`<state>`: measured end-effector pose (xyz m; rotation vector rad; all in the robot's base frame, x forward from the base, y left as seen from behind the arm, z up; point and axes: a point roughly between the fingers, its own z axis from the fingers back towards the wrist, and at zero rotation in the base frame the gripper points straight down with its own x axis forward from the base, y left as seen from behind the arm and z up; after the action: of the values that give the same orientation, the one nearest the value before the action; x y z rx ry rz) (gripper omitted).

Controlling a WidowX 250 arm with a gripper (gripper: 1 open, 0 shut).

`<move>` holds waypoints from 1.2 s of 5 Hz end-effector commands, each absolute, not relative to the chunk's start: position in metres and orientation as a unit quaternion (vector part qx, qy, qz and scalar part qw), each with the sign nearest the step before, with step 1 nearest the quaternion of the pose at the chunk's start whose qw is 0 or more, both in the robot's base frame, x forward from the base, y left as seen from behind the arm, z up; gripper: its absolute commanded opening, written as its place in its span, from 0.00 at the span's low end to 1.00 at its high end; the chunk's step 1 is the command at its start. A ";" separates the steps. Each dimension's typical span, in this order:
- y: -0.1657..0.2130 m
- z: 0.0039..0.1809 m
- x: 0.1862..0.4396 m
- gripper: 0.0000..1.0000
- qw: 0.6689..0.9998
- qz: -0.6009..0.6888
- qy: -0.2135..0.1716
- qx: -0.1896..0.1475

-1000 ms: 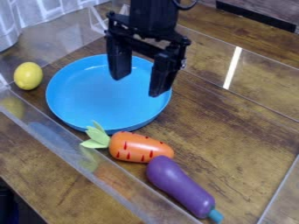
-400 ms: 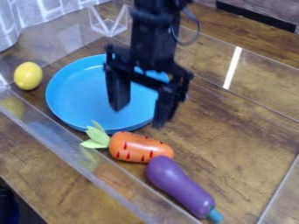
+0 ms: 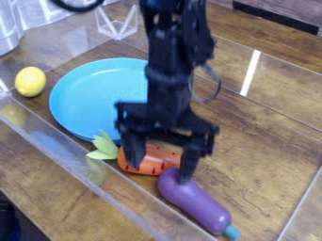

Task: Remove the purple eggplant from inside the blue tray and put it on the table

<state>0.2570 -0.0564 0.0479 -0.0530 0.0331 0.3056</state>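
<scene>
The purple eggplant (image 3: 195, 200) lies on the table (image 3: 270, 141) near the front edge, outside the blue tray (image 3: 88, 94), its teal stem end pointing to the lower right. My gripper (image 3: 164, 158) hangs open, low over the orange carrot (image 3: 150, 163), just above and left of the eggplant. One finger (image 3: 198, 157) is close to the eggplant's upper end; whether it touches is unclear. Nothing is between the jaws. The arm hides part of the tray's right rim.
A yellow lemon (image 3: 29, 81) sits left of the tray. The carrot's green leaves (image 3: 104, 146) stick out by the tray's front rim. A clear plastic edge (image 3: 56, 141) runs along the table's front left. A clear object stands at the back.
The gripper has travelled from above the tray's right side toward the front and down, now straddling the carrot beside the eggplant. It stayed open. The objects have not moved.
</scene>
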 end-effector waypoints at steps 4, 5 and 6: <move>-0.072 0.026 0.268 1.00 0.973 0.225 -0.013 -0.043; -0.073 0.025 0.269 1.00 0.971 0.234 -0.010 -0.046; -0.075 0.024 0.271 1.00 0.969 0.242 -0.007 -0.047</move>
<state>0.2701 -0.0671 0.0194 -0.0885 -0.0031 0.5128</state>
